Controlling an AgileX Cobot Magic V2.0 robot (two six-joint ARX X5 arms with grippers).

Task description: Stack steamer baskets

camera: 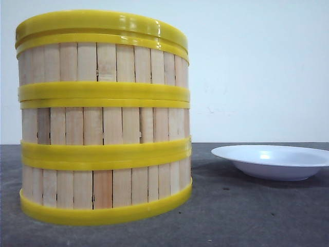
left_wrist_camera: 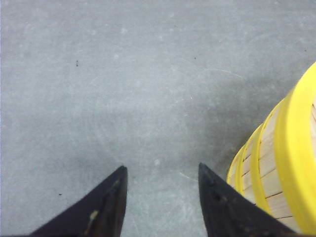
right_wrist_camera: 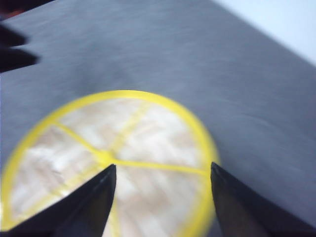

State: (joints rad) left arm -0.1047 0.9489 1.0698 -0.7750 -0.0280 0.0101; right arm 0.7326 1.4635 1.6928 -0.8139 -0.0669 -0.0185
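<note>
three baskets (camera: 104, 118) of pale slats and yellow rims stand stacked on the table (camera: 247, 216), left of a dish (camera: 272, 160). the left hand (left_wrist_camera: 160, 202) hangs just beside the stack, fingers wide, empty. the right hand (right_wrist_camera: 163, 197) hovers above it, wide, empty, the woven top blurred below.

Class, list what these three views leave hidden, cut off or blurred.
- Front view: the stack of baskets hides the table behind it; no arms in frame.
- Front view: dish cut off by the right edge.
- Left wrist view: stack cut off by the edge.
- Right wrist view: basket top blurred, partly behind the right gripper.
</note>
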